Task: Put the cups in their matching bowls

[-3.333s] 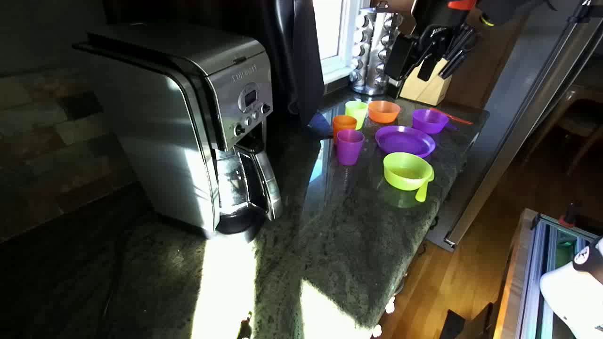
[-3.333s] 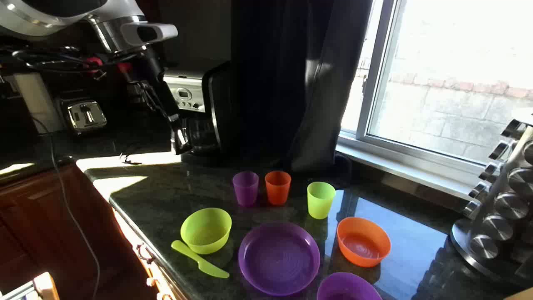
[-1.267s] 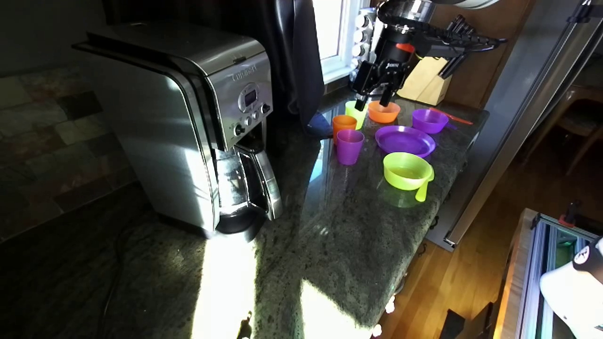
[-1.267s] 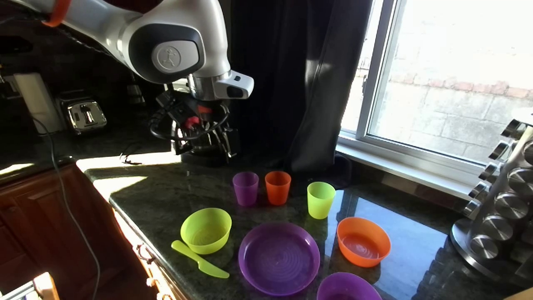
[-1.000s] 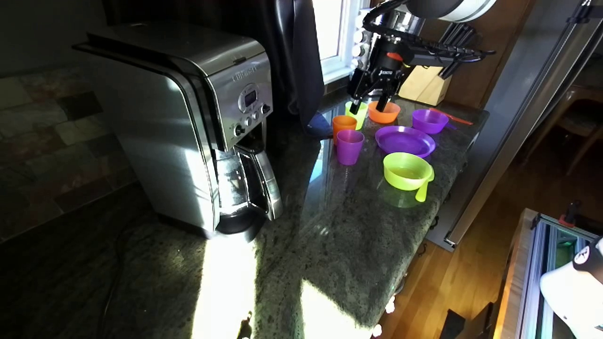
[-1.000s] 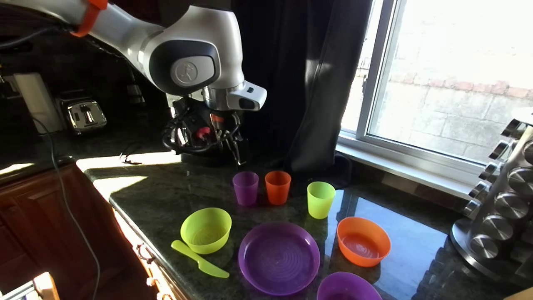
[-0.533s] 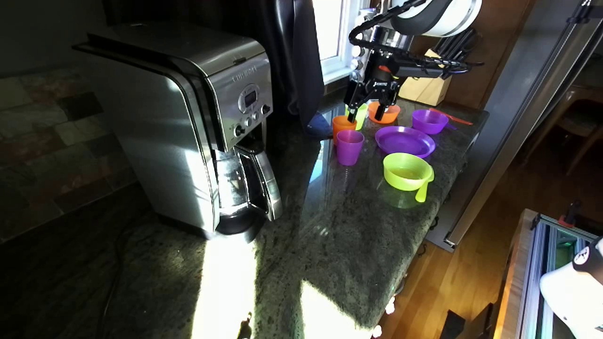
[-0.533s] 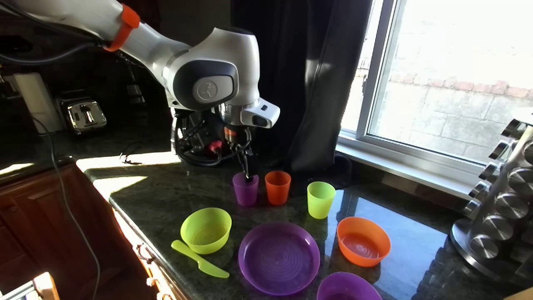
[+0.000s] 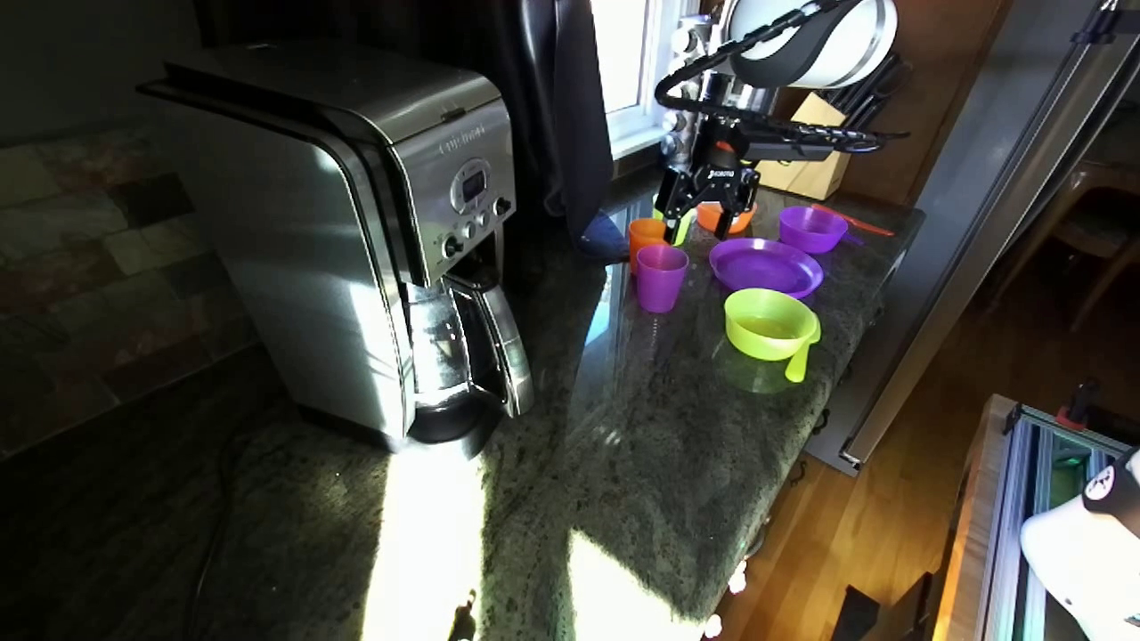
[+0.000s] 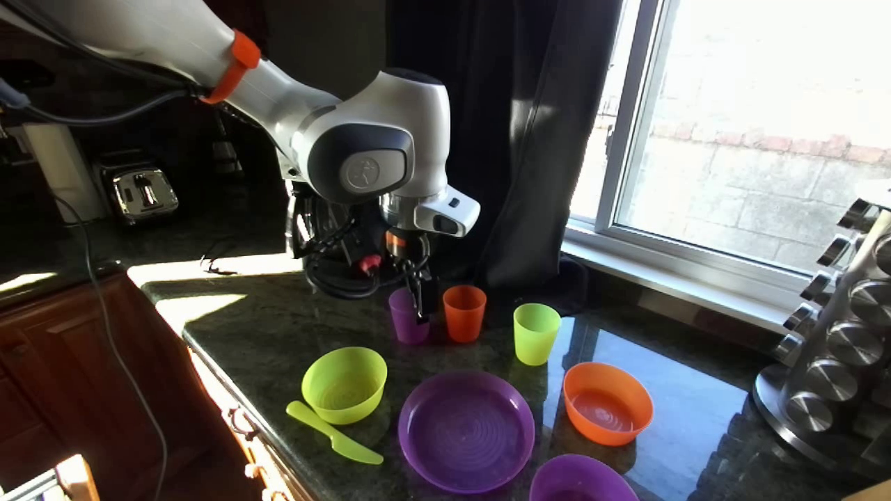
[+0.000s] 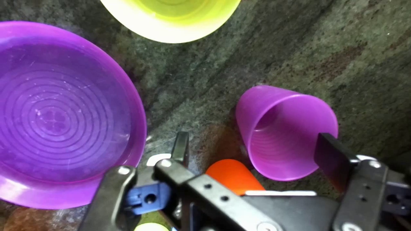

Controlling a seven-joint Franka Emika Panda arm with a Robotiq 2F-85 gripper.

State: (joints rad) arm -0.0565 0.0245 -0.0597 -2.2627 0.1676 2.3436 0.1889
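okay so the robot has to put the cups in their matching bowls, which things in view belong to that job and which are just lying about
Part of the job:
purple cup
orange cup
yellow-green cup
purple bowl
orange bowl
lime-green bowl

Just lying about:
purple plate
lime-green knife
orange-red utensil, type unclear
coffee maker
toaster
spice rack
knife block

On the dark stone countertop (image 9: 659, 472) stands a drip coffee maker (image 9: 312, 249) with a glass carafe (image 9: 441, 352); well apart from it lie a purple plate (image 10: 466, 431) and a lime-green plastic knife (image 10: 340, 441). A black curtain (image 10: 501, 139) hangs beside the window (image 10: 752, 146), a spice rack (image 10: 855, 342) and a wooden knife block (image 9: 810, 174) stand near each other, and a red utensil (image 9: 855, 220) lies near the block. A chrome toaster (image 10: 144, 193) shows in the background.
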